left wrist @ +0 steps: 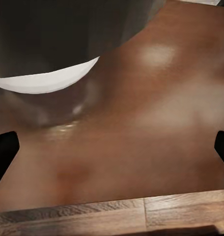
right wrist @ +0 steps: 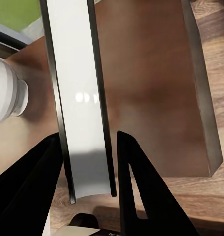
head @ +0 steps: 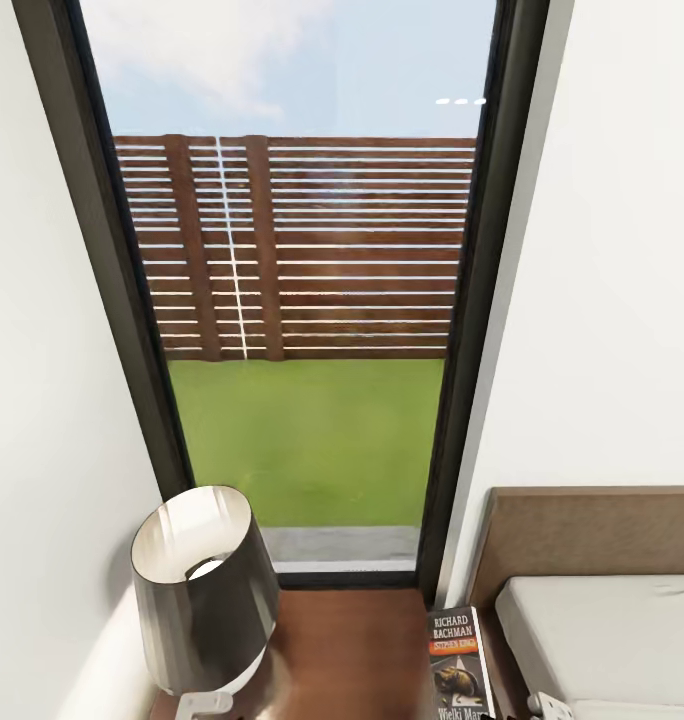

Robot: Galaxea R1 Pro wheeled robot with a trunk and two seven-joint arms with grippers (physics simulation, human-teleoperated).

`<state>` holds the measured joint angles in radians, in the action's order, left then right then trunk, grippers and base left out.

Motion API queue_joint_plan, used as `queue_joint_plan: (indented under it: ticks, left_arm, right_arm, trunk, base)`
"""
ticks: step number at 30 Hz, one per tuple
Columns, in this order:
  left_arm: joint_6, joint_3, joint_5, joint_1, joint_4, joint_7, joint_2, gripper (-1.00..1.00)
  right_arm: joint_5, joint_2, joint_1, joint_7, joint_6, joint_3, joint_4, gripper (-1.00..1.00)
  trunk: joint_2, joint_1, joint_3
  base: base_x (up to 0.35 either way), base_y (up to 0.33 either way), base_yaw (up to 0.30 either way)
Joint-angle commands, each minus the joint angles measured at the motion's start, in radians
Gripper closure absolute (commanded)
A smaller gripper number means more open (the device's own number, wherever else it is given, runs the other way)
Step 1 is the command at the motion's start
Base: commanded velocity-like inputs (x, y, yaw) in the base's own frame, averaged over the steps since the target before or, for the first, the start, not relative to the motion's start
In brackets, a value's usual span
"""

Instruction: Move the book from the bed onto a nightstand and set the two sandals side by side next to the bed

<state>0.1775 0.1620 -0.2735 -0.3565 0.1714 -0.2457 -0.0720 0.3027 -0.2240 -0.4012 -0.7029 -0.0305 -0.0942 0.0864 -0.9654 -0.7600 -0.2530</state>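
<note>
The thick dark-covered book (right wrist: pixel 82 98) stood on edge between the right gripper (right wrist: pixel 87 162) fingers, clamped, its long axis running away over the glossy dark-brown nightstand surface (right wrist: pixel 151 88) directly beneath (grey-shaded lamp (head: pixel 207 590) nearby); the left gripper (left wrist: pixel 112 147) hung spread, empty.

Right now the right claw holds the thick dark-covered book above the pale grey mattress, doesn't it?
Not quite: the right claw holds the thick dark-covered book above the glossy brown wooden nightstand, not the mattress. The right wrist view shows its top beneath the book.
</note>
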Motion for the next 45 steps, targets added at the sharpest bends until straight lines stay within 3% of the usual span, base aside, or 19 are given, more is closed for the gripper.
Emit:
queue_joint_plan:
  ticks: [1, 4, 6, 8, 10, 12, 14, 20, 23, 26, 30, 33, 43, 45]
  left_arm:
    - [0.004, 0.008, -0.010, -0.001, -0.001, -0.003, -0.001, -1.00]
    - [0.005, 0.008, -0.008, -0.001, 0.000, -0.023, -0.003, -1.00]
    - [0.005, 0.008, -0.007, -0.001, 0.000, -0.070, -0.003, -1.00]
    - [0.004, 0.008, -0.007, -0.001, 0.000, -0.157, -0.004, -1.00]
    - [0.001, 0.007, -0.006, -0.001, 0.000, -0.309, -0.005, -1.00]
    - [0.000, 0.006, -0.006, -0.001, 0.001, -0.383, -0.006, -1.00]
    - [-0.003, 0.004, -0.004, -0.001, 0.004, -0.504, -0.007, -1.00]
    - [-0.027, 0.002, -0.005, -0.011, 0.021, -0.687, -0.025, -1.00]
    - [-0.122, 0.002, -0.005, -0.020, 0.089, -0.835, -0.042, -1.00]
    - [-0.271, 0.002, -0.005, -0.025, 0.260, -0.991, -0.050, -1.00]
    - [-0.348, 0.001, -0.007, -0.027, 0.409, -1.042, -0.051, -1.00]
    - [-0.450, 0.002, -0.005, -0.027, 0.494, -1.043, -0.054, -1.00]
    - [-0.481, 0.010, 0.000, -0.027, 0.516, -1.003, -0.051, -1.00]
    - [-0.481, 0.011, 0.000, -0.027, 0.516, -0.999, -0.050, -1.00]
  right_arm:
    - [-0.002, 0.000, -0.001, -0.004, -0.003, -0.008, 0.000, 1.00]
    - [-0.002, 0.000, -0.001, -0.004, -0.003, -0.008, 0.000, 1.00]
    - [-0.002, 0.000, -0.001, -0.004, -0.003, -0.008, 0.000, 1.00]
    - [-0.002, 0.000, -0.001, -0.004, -0.003, -0.008, 0.000, 1.00]
    - [-0.002, 0.000, -0.001, -0.004, -0.003, -0.008, 0.000, 1.00]
    - [-0.002, 0.000, -0.001, -0.004, -0.003, -0.008, 0.000, 1.00]
    - [-0.002, 0.000, -0.001, -0.004, -0.003, -0.009, 0.000, 1.00]
    - [-0.002, 0.001, -0.001, -0.003, -0.003, -0.008, 0.000, 1.00]
    - [-0.002, 0.001, -0.001, -0.003, -0.003, -0.008, 0.000, 1.00]
    - [-0.002, 0.001, -0.001, -0.003, -0.003, -0.008, 0.000, 1.00]
    - [-0.002, 0.000, -0.001, -0.011, -0.004, -0.008, 0.000, 1.00]
    - [-0.002, -0.001, -0.001, -0.014, -0.007, -0.008, 0.000, 1.00]
    - [0.004, -0.010, -0.001, -0.023, -0.024, -0.010, 0.012, 1.00]
    - [0.005, -0.009, -0.001, -0.024, -0.068, -0.011, 0.015, 1.00]
  trunk:
    - [-0.001, 0.000, -0.001]
    - [-0.001, 0.000, -0.001]
    - [-0.001, 0.000, -0.001]
    - [-0.001, 0.000, -0.001]
    - [-0.001, 0.000, -0.001]
    - [-0.001, 0.000, -0.001]
    - [-0.001, 0.000, -0.001]
    - [-0.001, 0.000, -0.001]
    - [-0.001, 0.000, -0.001]
    - [-0.001, 0.000, -0.001]
    - [-0.001, 0.000, -0.001]
    - [-0.001, 0.000, -0.001]
    - [-0.001, 0.000, -0.001]
    - [-0.001, 0.000, -0.001]
  base:
    - [0.000, 0.000, 0.000]
    - [0.000, 0.000, 0.000]
    - [0.000, 0.000, 0.000]
    - [0.000, 0.000, 0.000]
    - [0.000, 0.000, 0.000]
    - [0.000, 0.000, 0.000]
    - [0.000, 0.000, 0.000]
    - [0.000, 0.000, 0.000]
    - [0.000, 0.000, 0.000]
    - [0.000, 0.000, 0.000]
    - [0.000, 0.000, 0.000]
    - [0.000, 0.000, 0.000]
    - [0.000, 0.000, 0.000]
    - [0.000, 0.000, 0.000]
